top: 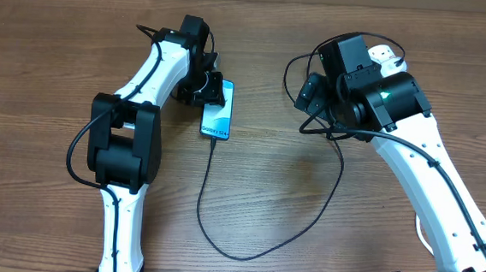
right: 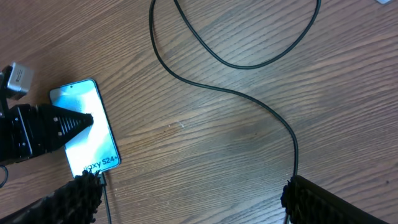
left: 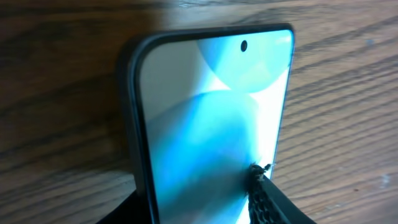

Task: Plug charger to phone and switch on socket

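Your left gripper (left: 199, 196) is opening low over the phone. In the left wrist view one dark finger (left: 267, 199) overlaps the right side of the lit blue screen. The front-camera hole sits at the far end. Your right gripper (right: 189, 186) hangs released, its ribbed fingers (right: 323, 202) spread wide above the table (right: 249, 124) and touching nothing.

You'll find the phone lying flat on the wood, left of centre in the overhead view. Its "Galaxy S24" end points toward the arm bases.

The charger (top: 236, 256) meets that short edge with its tip. You cannot tell from these views whether the tip is fully seated. From there the thin black cable drops toward the near side, loops round, and climbs to the right arm, where it passes out of sight under the wrist.

The socket (top: 386, 53) shows only as a white patch behind your right arm at the far side. Its switch is hidden.
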Tool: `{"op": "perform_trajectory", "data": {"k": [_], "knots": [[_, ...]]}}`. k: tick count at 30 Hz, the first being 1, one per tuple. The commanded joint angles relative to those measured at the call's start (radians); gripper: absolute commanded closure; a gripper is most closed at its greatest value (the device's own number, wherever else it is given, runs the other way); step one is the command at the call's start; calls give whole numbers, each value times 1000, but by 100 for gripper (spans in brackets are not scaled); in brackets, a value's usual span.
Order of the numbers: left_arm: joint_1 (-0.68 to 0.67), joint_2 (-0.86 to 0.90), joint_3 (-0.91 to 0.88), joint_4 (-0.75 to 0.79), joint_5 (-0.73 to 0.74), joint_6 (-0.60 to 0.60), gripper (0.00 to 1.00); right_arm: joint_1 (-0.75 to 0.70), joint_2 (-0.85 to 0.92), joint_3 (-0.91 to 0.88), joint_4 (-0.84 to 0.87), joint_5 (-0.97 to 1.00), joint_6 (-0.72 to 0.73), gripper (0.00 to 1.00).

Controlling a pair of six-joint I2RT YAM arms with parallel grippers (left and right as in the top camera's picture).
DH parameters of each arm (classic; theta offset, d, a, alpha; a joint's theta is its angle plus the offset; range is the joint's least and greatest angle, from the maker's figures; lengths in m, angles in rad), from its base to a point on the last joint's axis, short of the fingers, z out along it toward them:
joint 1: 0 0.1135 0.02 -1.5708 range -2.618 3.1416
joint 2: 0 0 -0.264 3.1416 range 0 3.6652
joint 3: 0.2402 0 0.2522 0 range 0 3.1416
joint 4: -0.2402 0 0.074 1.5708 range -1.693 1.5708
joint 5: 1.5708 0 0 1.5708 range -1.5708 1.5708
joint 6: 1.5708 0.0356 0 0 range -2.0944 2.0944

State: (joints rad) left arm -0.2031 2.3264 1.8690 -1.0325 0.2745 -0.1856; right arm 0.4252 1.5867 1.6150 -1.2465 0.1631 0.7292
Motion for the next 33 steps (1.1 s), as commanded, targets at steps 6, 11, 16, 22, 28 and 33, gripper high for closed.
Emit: {"op": "perform_trajectory", "data": {"k": [6,11,16,22,28,33], "knots": [[-1,10,-16,-14,-76,-2,55,-7,-2,14,2,-1,4,6],[-1,10,-16,-14,-76,-1,51,-7,-2,14,2,-2,4,6],[-1,10,-16,-14,-76,-1,48,-7,-2,14,2,-7,4,6],[1,9,-9,-29,-71,-2,44,-7,-2,14,2,-7,4,6],[34,-15,126,-130,-71,-53,29,-7,-2,14,3,-6,4,6],[68,-63,294,-230,-13,-61,29,-7,-2,14,2,-7,4,5]]}}
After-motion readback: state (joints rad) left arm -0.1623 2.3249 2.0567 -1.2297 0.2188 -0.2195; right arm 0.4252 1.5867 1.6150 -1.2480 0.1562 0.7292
